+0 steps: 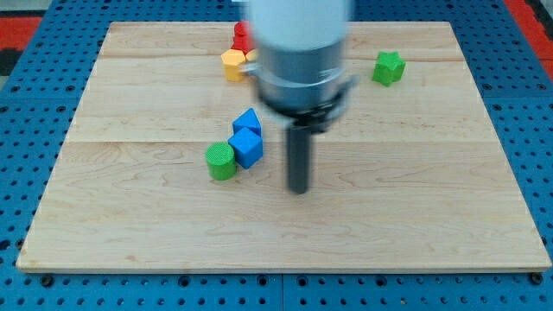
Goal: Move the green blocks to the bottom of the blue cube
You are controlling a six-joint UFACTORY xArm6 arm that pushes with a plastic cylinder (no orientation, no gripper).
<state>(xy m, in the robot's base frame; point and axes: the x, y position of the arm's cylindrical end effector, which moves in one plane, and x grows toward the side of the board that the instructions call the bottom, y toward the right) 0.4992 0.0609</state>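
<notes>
A blue cube (247,148) sits near the board's middle, with a second blue block (247,122) touching its upper side. A green cylinder (221,161) stands against the cube's lower left. A green star-shaped block (389,67) lies apart at the view's upper right. My tip (299,188) moves just above the board to the right of the blue cube and a little below it, touching no block. The arm's grey body hides part of the board above the tip.
A yellow block (233,64) and a red block (241,35) lie at the view's top, left of the arm's body and partly hidden by it. The wooden board (130,233) lies on a blue pegboard (26,130).
</notes>
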